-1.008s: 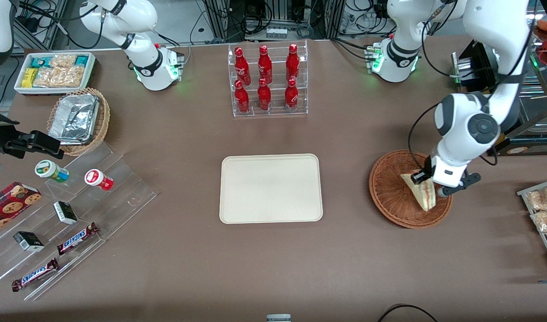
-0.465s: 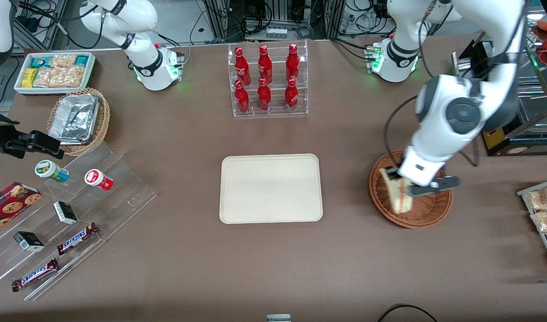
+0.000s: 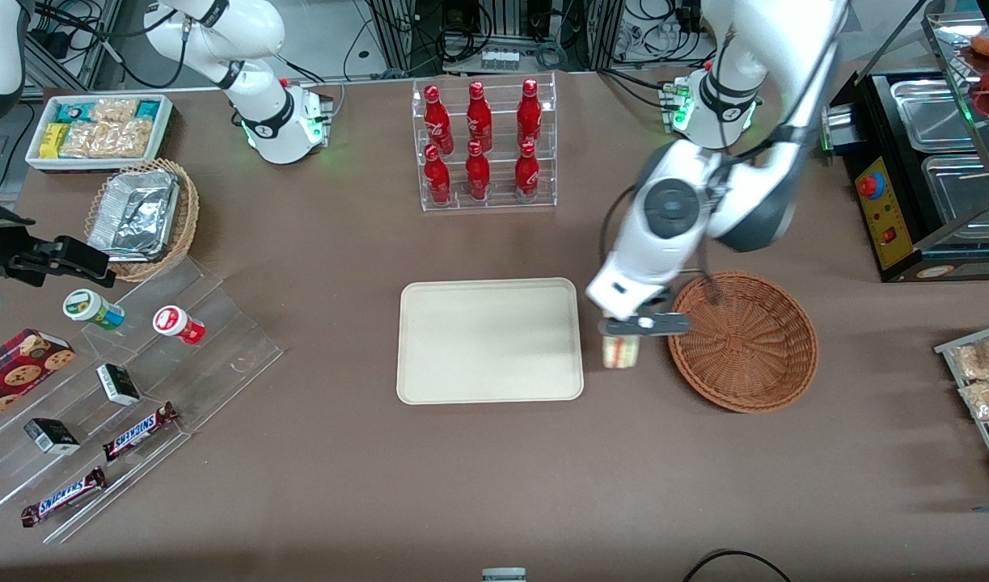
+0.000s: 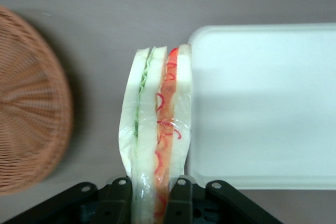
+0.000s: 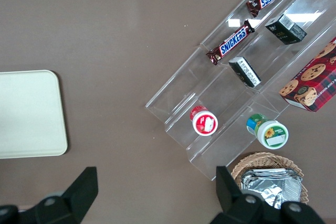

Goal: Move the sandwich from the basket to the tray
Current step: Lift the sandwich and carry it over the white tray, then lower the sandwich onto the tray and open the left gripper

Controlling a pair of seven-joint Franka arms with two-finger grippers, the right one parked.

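My jaws [image 3: 623, 333] hang above the brown counter [image 3: 494, 469] in the gap between the flat cream-white rectangular tray [image 3: 489, 340] at their three o'clock and the round reddish-brown wicker basket [image 3: 743, 340] at nine o'clock. They are clamped on the clear-wrapped triangular white-bread sandwich [image 3: 621, 352]. My wrist camera shows its red and green filling [image 4: 164, 129], edge-on between my fingers [image 4: 178, 203].
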